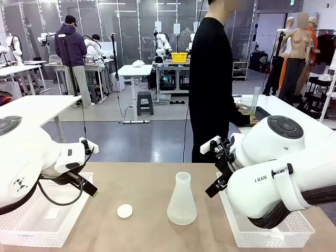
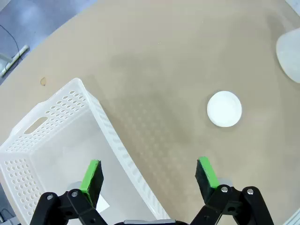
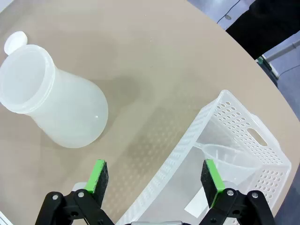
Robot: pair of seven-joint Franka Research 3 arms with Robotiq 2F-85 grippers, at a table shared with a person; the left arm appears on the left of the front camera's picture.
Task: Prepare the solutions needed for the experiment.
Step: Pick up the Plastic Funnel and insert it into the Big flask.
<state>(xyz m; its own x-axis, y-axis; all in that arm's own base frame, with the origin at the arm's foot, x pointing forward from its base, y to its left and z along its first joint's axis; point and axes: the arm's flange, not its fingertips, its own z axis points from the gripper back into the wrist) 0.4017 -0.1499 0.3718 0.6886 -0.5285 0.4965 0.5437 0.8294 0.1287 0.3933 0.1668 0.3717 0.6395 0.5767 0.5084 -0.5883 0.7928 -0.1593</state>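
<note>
Solutions [image 1: 244,108], pale yellow-green, stood on the far table [image 1: 294,112] beside the person [image 1: 210,79].
Left gripper [image 2: 148,168] and right gripper [image 3: 154,168] were both spread wide, empty, the flask [image 1: 181,202] between them.

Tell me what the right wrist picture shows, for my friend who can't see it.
The right tool hangs open, green pads apart, above a tan table. A frosted white flask stands at the upper left, and a white holed basket with a clear funnel inside sits at the lower right.
</note>
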